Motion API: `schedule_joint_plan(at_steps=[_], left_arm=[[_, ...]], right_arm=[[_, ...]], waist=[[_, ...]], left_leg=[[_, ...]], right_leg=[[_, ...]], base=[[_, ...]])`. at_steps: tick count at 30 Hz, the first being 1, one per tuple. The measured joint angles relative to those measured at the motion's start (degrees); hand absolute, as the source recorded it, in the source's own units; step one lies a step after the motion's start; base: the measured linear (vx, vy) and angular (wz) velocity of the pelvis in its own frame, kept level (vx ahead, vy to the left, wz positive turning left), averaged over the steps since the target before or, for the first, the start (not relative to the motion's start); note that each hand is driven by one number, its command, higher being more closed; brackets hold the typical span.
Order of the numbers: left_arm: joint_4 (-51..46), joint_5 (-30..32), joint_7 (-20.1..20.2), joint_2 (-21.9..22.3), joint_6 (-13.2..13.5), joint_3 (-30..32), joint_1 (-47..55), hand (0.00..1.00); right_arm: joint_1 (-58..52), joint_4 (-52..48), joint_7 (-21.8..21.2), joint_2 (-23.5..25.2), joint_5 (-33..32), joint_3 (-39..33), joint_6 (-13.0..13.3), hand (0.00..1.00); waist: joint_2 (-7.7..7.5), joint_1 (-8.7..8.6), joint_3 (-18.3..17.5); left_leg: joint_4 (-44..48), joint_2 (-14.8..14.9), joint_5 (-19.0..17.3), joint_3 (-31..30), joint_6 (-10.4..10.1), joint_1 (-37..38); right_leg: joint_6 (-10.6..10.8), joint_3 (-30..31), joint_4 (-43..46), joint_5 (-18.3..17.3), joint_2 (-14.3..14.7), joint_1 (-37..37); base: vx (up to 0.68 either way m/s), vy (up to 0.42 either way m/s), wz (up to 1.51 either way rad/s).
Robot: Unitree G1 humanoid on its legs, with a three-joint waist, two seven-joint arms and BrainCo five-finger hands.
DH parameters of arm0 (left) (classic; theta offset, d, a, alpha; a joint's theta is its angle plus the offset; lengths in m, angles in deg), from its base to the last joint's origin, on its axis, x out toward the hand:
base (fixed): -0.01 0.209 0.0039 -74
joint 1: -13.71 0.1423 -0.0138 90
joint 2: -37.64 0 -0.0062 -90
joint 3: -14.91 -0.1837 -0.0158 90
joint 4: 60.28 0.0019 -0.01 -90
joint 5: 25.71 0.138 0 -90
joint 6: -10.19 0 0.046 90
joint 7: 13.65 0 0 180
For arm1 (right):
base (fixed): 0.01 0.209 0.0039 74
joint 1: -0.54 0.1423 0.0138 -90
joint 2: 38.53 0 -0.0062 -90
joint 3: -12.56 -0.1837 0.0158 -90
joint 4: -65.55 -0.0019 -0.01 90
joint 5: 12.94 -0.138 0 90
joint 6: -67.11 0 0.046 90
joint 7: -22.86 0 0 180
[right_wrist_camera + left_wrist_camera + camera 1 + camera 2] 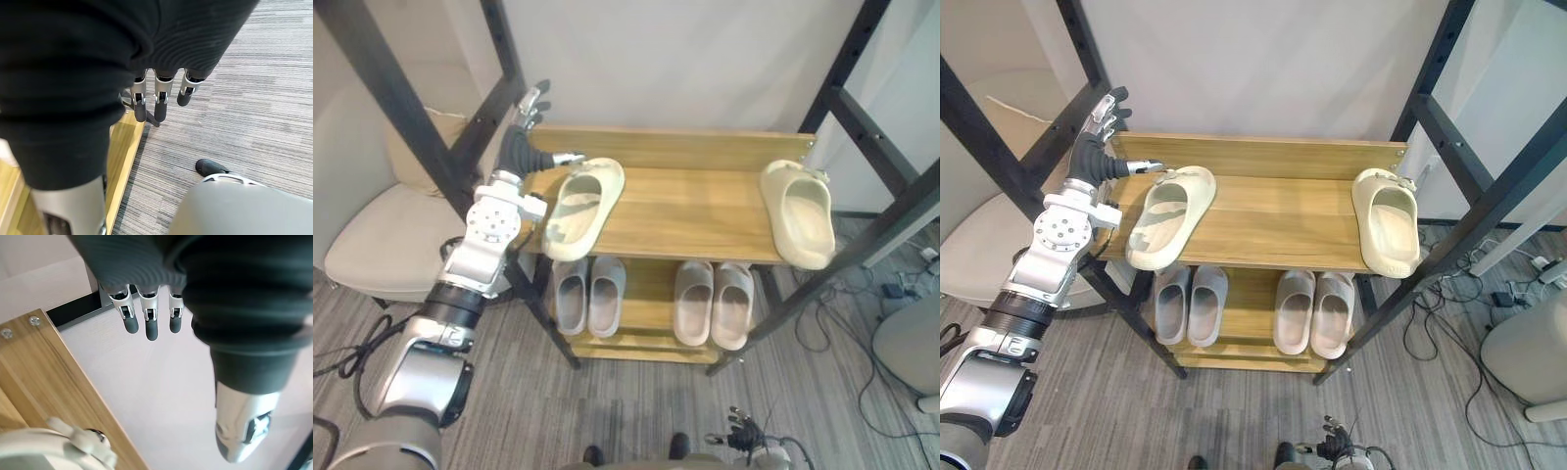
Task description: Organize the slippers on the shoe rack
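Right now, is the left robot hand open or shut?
Open. The left robot hand has straight fingers and holds nothing; the nearest slipper lies beside it.

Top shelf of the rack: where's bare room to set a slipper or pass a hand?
Free: bare wood mid top shelf, between left slipper and right slipper. Crowded: lower shelf, four slippers side by side; left hand hovers by the top's back left corner.
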Motion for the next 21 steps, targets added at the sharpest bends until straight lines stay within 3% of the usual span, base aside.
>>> schedule_joint_plan(at_steps=[10, 21], left_arm=[[6.7, 7.3, 1.2, -1.0, -1.7, -0.3, -3.5, 0.00], [11.1, 15.8, 1.2, -5.4, -2.7, -1.4, -7.2, 0.00]], right_arm=[[-0.1, -0.1, -0.7, -0.5, 0.0, 0.0, 0.1, 0.00], [-1.2, -1.5, -0.7, -0.4, -0.2, -0.5, 0.1, 0.00]], waist=[[0.97, -0.61, 0.8], [1.66, -0.93, 1.9]], left_leg=[[0.1, 0.1, 0.0, 0.3, 0.0, -0.7], [0.1, 1.2, 0.1, 1.8, -0.4, -2.5]], right_leg=[[-0.2, 0.9, 0.0, 0.1, 0.1, -1.0], [-0.9, 2.6, 1.0, 0.3, 1.1, -4.0]], base=[[-0.01, -0.002, -0.02], [0.00, -0.020, -0.08]])
